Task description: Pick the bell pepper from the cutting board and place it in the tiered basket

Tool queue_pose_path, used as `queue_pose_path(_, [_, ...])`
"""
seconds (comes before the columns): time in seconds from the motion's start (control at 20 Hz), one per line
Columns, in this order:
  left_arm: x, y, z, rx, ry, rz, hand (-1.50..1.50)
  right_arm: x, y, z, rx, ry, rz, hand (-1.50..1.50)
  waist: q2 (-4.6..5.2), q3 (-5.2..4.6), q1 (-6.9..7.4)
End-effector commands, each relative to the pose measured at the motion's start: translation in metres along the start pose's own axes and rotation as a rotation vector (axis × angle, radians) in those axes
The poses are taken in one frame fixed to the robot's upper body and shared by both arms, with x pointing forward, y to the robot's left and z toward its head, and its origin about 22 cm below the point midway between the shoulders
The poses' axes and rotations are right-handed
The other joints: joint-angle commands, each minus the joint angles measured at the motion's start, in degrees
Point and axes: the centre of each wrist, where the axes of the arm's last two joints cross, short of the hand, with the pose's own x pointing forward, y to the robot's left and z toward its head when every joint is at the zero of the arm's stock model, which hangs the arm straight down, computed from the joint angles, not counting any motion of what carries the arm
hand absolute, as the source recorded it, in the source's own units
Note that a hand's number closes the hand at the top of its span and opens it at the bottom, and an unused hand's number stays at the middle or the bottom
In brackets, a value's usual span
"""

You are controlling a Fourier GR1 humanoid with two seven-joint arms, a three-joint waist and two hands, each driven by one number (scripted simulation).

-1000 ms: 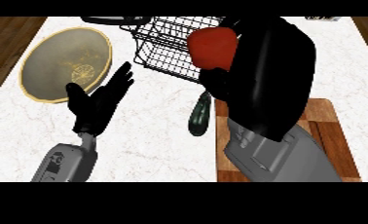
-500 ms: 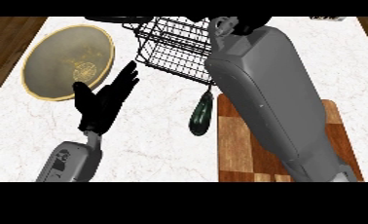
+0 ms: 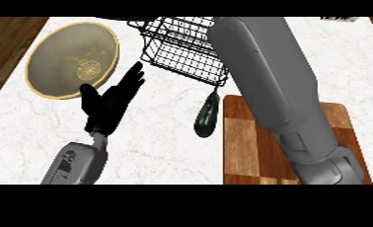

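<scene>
Plainly the right forearm (image 3: 270, 83) is stretched from the counter's near right corner towards its far edge, crossing the right side of the tiered basket (image 3: 182, 53). The right hand lies beyond the top of the view, so whether it is open or closed round anything cannot be told. The bell pepper shows nowhere: the visible part of the cutting board (image 3: 244, 147), at the near right of the counter (image 3: 160, 157), carries nothing red, and no pepper shows through the basket's wires. My guess is that it sits in the hidden hand, above or just past the basket, with the release not yet made.

The left hand (image 3: 109, 102) rests open with fingers up at the near left, beside the plate (image 3: 69, 58) by the far left corner. A dark green vegetable (image 3: 207, 117) lies just off the board's left edge, below the basket's near corner.

The risks are these: the hand may be too far towards the counter's far edge, so a release would put the pepper behind the basket instead of in a tier; and the forearm, so close over the wire rim, could catch and shift or tip the basket as it draws back
</scene>
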Motion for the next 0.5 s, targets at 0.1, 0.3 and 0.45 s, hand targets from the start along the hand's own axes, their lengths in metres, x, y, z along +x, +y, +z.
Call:
queue_pose_path(0.1, [0.012, -0.014, -0.010, -0.040, -0.010, -0.014, 0.00, -0.008, 0.024, -0.013, 0.004, 0.092, -0.243, -1.50, 0.68, 0.01, 1.74])
queue_pose_path(0.3, [0.010, -0.007, -0.007, -0.047, -0.016, -0.014, 0.00, -0.008, 0.035, -0.015, -0.002, 0.014, -0.321, -1.50, 0.68, 0.00, 2.26])
queue_pose_path(0.45, [0.015, -0.007, -0.010, -0.045, -0.006, -0.021, 0.00, 0.008, 0.036, -0.014, -0.024, -0.049, -0.321, -1.50, 0.72, -0.04, 2.12])
